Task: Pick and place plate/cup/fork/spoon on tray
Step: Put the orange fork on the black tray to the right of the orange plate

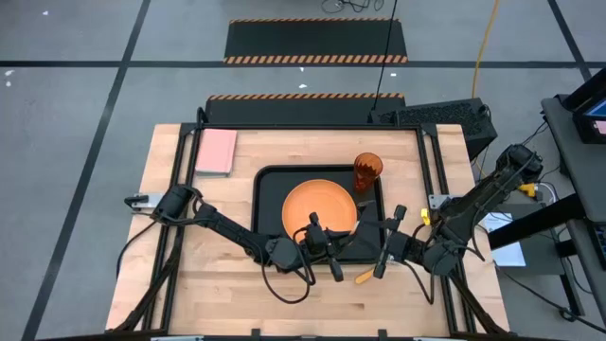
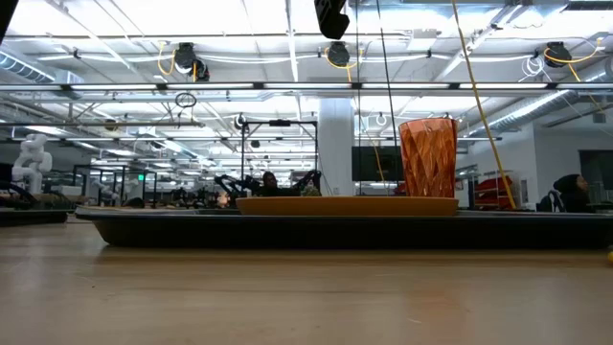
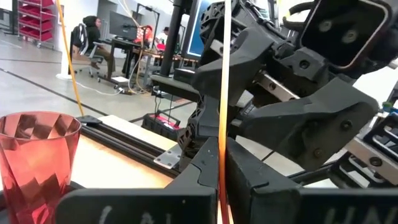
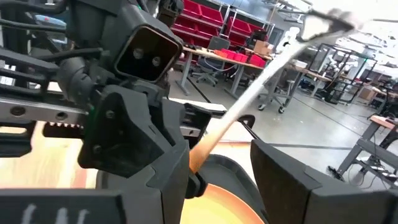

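The orange plate [image 1: 317, 204] lies on the black tray [image 1: 268, 175]. The dark-orange cup [image 1: 367, 171] stands upright at the tray's far right corner. Both grippers face each other, lifted above the tray's near right corner. My left gripper [image 3: 222, 186] is shut on the fork [image 4: 261, 81], which has an orange handle, a silver shaft and a blurred head. My right gripper [image 4: 221, 180] is open, with a finger on either side of the fork. I cannot tell whether it touches the fork. An orange-yellow handle, seemingly the spoon's [image 1: 365, 277], lies on the table by the tray's near right corner. My left gripper pinches the fork's orange handle [image 3: 222, 158] between its two fingers, low on the handle. The fingers lie level, coming from the table's left, across the fork. The fork stands nearly upright with its head up, leaning a little, lifted clear above the tray.
A pink rectangular pad [image 1: 217, 152] lies at the table's far left. Bare wood lies left of the tray and along the near edge. Black frame rails run along the table's left and right sides. People sit in the room beyond.
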Controlling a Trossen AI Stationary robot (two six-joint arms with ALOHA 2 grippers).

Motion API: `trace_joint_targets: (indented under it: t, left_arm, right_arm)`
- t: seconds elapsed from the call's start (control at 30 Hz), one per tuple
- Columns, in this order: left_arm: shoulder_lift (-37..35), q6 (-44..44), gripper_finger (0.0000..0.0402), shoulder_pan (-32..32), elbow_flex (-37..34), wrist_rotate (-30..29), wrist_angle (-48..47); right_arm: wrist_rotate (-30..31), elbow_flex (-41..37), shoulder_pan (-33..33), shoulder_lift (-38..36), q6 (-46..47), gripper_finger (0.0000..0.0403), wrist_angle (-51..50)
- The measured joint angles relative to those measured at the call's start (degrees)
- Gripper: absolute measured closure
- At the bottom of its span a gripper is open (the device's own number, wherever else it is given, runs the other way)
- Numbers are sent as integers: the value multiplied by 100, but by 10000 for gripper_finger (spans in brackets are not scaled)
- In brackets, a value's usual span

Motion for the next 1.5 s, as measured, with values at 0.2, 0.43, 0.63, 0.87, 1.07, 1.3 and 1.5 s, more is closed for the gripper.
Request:
trace_joint_targets:
  t: [0.2,0.43,0.63,0.87,1.07,1.3,1.5]
  left_arm:
    - [0,69,396,1,0,2,-56]
    - [0,70,394,48,0,4,-76]
    - [0,77,395,77,0,2,-76]
    - [0,175,396,75,0,-7,-74]
    - [0,484,394,80,0,-154,-76]
    - [0,926,395,77,0,-389,-78]
    - [0,1307,395,148,0,-557,-81]
  right_arm:
    - [-20,-206,-70,0,-59,238,469]
    - [-471,-246,-265,0,17,238,633]
    - [-465,-246,-384,0,-38,238,870]
    - [-482,-246,-416,0,-47,238,1077]
    - [-460,-246,-482,0,-179,240,1539]
    - [-459,-246,-641,0,-155,297,1641]
    - [-231,-246,-673,0,-249,385,1817]
